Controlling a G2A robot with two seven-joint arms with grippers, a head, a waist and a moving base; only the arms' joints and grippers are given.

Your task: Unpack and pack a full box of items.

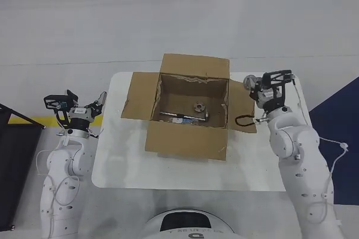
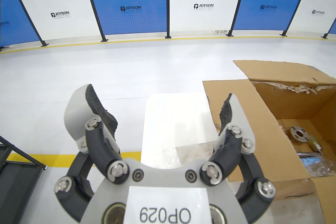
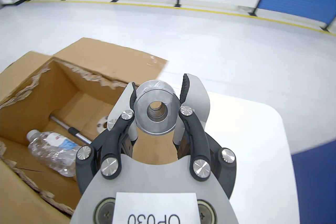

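An open cardboard box stands in the middle of the white table. Inside lie a clear plastic bottle, a metal rod and a round metal flange. My right gripper is shut on a grey metal ring, held up beyond the box's right flap, near the table's far right corner; in the top view the gripper shows there. My left gripper stands open and empty over the table's left edge, beside the box's left flap.
A black loop of cable hangs from my right arm's wrist by the box's right flap. A dark rack stands off the table's left side. Bare table surface lies in front of the box.
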